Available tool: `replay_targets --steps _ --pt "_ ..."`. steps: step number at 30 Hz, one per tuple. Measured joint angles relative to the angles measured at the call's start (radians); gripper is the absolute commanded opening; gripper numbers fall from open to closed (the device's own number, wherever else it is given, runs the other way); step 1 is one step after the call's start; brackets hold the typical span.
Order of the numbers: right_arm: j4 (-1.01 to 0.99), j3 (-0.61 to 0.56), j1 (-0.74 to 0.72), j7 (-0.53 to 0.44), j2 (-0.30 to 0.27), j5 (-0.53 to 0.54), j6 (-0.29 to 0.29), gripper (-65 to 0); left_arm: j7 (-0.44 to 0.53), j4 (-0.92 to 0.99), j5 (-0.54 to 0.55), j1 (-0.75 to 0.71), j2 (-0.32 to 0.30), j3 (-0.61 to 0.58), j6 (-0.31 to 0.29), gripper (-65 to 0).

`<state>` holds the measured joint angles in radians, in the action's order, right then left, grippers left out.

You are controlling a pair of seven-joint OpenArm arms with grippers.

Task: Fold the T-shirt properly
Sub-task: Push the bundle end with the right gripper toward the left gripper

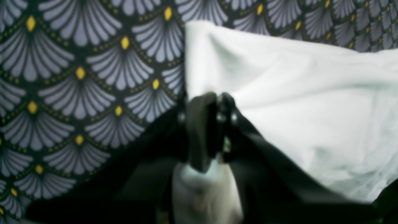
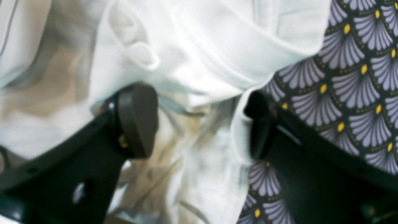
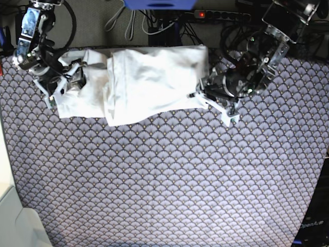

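The T-shirt (image 3: 149, 82), folded into a wrinkled band, lies at the far edge of the patterned tablecloth (image 3: 169, 180). At the shirt's right end, the left gripper (image 1: 214, 124) pinches a bunch of white fabric. At its opposite end, the right gripper (image 2: 202, 121) stands wide, its fingers (image 2: 136, 118) astride loose folds, gripping nothing

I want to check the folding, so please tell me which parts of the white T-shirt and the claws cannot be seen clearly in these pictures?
- Left wrist view: the left claw is blurred; its closed tips hide how much T-shirt they pinch.
- Right wrist view: the right claw stands open around bunched cloth; contact is unclear.
- Base view: the arms cover both shirt ends; sleeves and collar cannot be made out.
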<state>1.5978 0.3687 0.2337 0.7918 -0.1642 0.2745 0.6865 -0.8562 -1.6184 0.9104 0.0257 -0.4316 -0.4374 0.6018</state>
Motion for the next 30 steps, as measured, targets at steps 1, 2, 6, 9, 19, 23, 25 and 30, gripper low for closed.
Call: replay_targets --steps 1,2,6,9,19,23,25,30 --pt "-0.001 -0.002 0.0 0.0 -0.001 0.0 0.0 -34.2 0.0 0.0 0.0 0.0 0.0 0.0 0.0 -64.7" --pt "-0.001 -0.002 0.0 0.0 -0.001 0.002 0.0 -39.8 0.0 0.0 0.0 0.0 0.0 0.0 0.0 -64.7" --pt "-0.001 -0.006 0.003 0.042 0.006 0.037 0.006 -65.0 0.0 0.0 0.0 0.0 0.0 0.0 0.0 -64.7" --pt "0.008 -0.004 0.0 0.061 0.005 0.037 0.006 -65.0 0.0 0.0 0.0 0.0 0.001 0.0 0.0 -64.7" --pt "0.325 -0.003 0.083 0.132 0.013 0.089 0.011 -65.0 0.003 0.0 0.0 0.0 0.0 0.0 0.0 -64.7" --pt "0.394 -0.01 0.137 0.131 0.011 0.17 0.008 -65.0 0.004 0.0 0.0 0.0 -0.001 0.0 0.0 -64.7" --pt "0.394 -0.029 0.147 0.137 0.003 0.226 0.008 -65.0 0.007 0.0 0.0 0.0 -0.001 0.0 0.0 -64.7" --pt "0.407 -0.09 0.143 0.156 -0.017 0.288 0.008 -65.0 0.007 0.0 0.0 -0.002 -0.001 0.0 0.002 -64.7"
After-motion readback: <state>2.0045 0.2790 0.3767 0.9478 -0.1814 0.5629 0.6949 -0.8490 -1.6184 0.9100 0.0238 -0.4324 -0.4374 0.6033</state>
